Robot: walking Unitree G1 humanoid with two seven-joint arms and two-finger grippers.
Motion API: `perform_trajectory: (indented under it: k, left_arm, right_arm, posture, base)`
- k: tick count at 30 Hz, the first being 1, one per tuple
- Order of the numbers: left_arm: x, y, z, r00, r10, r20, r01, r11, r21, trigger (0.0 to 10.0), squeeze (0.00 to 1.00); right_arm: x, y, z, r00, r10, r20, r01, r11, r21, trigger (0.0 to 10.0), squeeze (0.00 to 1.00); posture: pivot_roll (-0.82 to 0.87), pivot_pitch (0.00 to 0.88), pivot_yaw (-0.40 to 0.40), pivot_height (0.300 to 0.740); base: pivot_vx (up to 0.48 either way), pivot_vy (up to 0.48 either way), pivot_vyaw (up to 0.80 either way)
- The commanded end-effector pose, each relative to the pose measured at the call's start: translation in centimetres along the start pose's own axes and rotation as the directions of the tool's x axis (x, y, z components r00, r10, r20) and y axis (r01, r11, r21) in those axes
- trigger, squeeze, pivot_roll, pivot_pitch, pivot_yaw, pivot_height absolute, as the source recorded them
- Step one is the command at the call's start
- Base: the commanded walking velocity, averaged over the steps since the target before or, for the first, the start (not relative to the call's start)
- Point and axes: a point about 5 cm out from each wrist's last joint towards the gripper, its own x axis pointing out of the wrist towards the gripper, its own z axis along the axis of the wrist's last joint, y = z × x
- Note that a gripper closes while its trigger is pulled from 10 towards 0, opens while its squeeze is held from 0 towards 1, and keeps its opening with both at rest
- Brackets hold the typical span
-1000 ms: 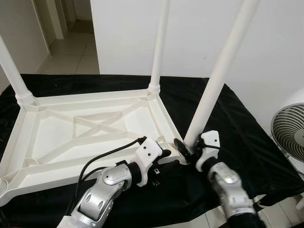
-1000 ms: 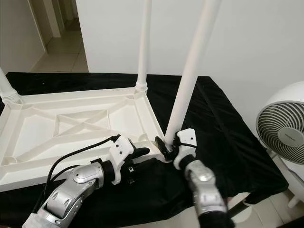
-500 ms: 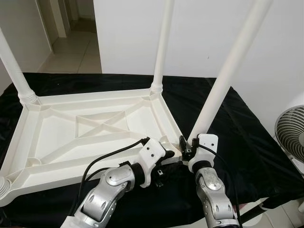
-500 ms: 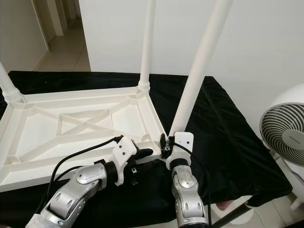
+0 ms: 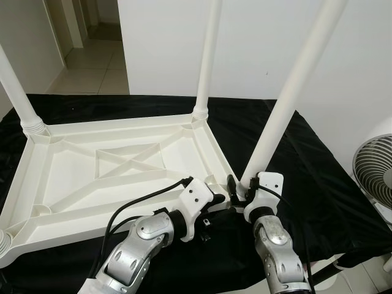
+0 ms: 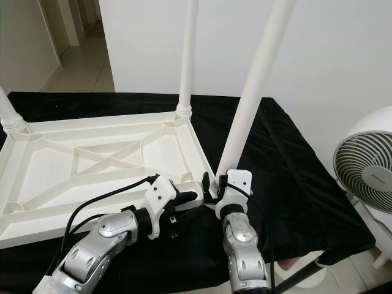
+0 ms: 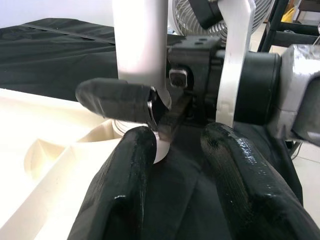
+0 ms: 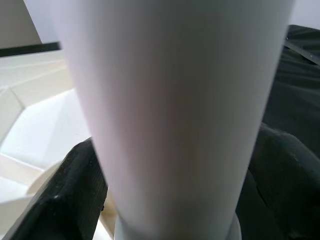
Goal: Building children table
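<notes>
A white plastic children's table [image 5: 122,165] lies upside down on a black cloth [image 5: 318,171]. One leg [image 5: 205,61] stands at the far right corner and another [image 5: 17,92] at the far left. A third leg [image 5: 288,98] rises tilted from the near right corner. My right gripper [image 5: 244,191] is shut on this leg's base, and the white tube [image 8: 175,100] sits between its fingers [image 8: 75,195]. Just left of it, my left gripper [image 5: 215,199] rests by the table's corner, open, with only cloth between its fingers [image 7: 130,175].
A white fan [image 6: 364,168] stands on the floor to the right of the cloth-covered surface. A white wall lies behind, and a tiled hallway [image 5: 92,49] opens at the back left. The cloth's front edge is close below both arms.
My right forearm has swung in from the right and now stands straight below the leg's base, its gripper still on the leg. The left arm has barely moved.
</notes>
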Motion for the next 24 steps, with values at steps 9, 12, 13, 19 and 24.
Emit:
perform_trajectory:
  k: [9,12,13,19,24]
  left_arm:
    - [0.1,-0.1,0.1,1.000,-0.022,0.000,0.022,1.000,-0.004,10.0,0.00]
    - [0.1,0.0,0.1,1.000,-0.024,0.000,0.024,1.000,-0.002,10.0,0.00]
    - [0.1,0.0,0.2,1.000,-0.024,0.000,0.024,1.000,-0.001,10.0,0.00]
    - [0.1,0.2,0.2,1.000,-0.023,0.000,0.023,1.000,0.004,10.0,0.00]
    - [0.1,0.2,0.3,1.000,-0.018,0.002,0.018,1.000,0.006,10.0,0.00]
  right_arm:
    - [1.2,-2.3,0.4,0.917,0.398,-0.031,-0.399,0.913,-0.082,10.0,0.00]
    - [1.7,-2.9,0.6,0.888,0.458,-0.043,-0.460,0.881,-0.114,10.0,0.00]
    - [1.9,-3.0,0.7,0.878,0.476,-0.046,-0.478,0.870,-0.117,10.0,0.00]
    - [2.6,-3.7,0.3,0.845,0.526,-0.100,-0.535,0.829,-0.161,3.6,0.00]
    - [2.7,-3.9,-0.1,0.803,0.583,-0.127,-0.596,0.787,-0.157,0.0,0.00]
  posture:
    - [0.00,0.004,-0.031,0.740]
    - [0.00,0.000,-0.025,0.740]
    - [0.00,0.000,-0.025,0.740]
    - [0.01,0.000,-0.026,0.740]
    - [0.01,0.000,-0.028,0.740]
  base:
    - [0.000,0.000,0.00]
    - [0.000,0.000,0.00]
    - [0.000,0.000,0.00]
    - [0.000,0.000,0.00]
    - [0.000,0.000,0.00]
